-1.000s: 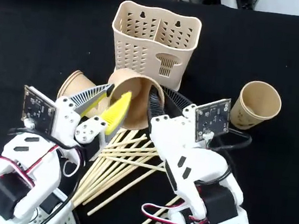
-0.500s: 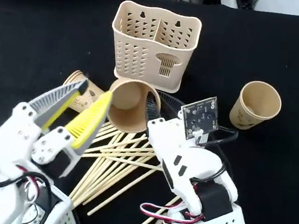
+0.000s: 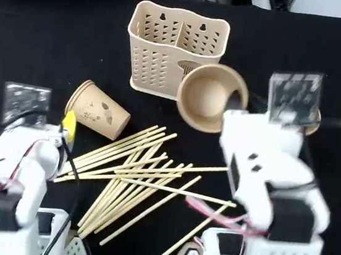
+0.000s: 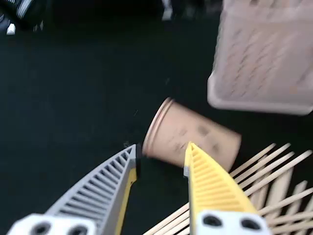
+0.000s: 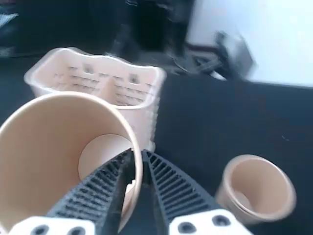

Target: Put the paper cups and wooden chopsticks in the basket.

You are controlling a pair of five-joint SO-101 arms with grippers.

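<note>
Three paper cups share the black worktop [image 3: 38,43] with a basket and a scatter of chopsticks. At the far left, the left jaws stand spread apart with nothing between them, their tips just short of the first cup [image 4: 190,137], which lies on its side. Right of that cup the wooden chopsticks [image 3: 134,173] lie in a loose fan, several crossing one another, all outside the basket. The basket [image 3: 175,50] stands upright behind them, split into two compartments. At its front right corner, the right jaws are clamped on the rim of the second cup [image 3: 208,98], one inside the wall and one outside. That cup is tipped with its mouth facing up toward the high camera, and it seems lifted off the worktop, though the blur leaves this uncertain. Farthest right, the third cup [image 5: 257,188] stands upright, apart from the basket.
</note>
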